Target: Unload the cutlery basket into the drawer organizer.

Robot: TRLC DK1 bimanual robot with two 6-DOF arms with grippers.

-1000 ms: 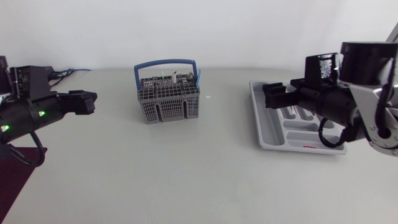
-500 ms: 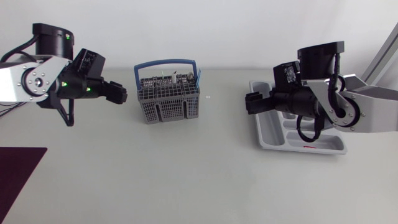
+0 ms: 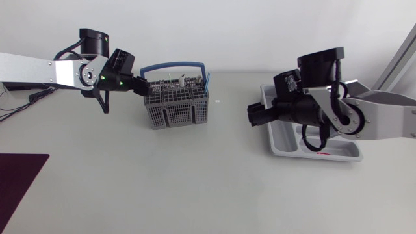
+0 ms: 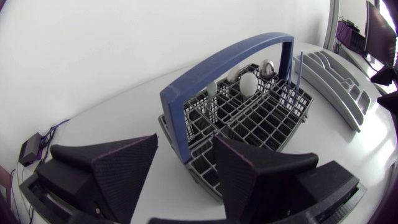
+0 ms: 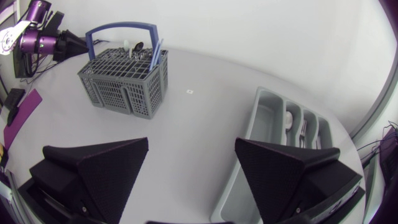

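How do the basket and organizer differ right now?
The basket is dark mesh with a blue handle; the organizer is pale, solid, no handle. The basket stands tall with cutlery upright; the organizer lies flat with pieces lying down. The basket is at the left fingers; the organizer under the right arm. Both hold cutlery.

The head view looks down at a slant across the table (image 3: 195, 188). The left wrist view is near the basket (image 4: 261, 115); the right one looks across from farther. All three share basket and organizer (image 5: 266, 118).
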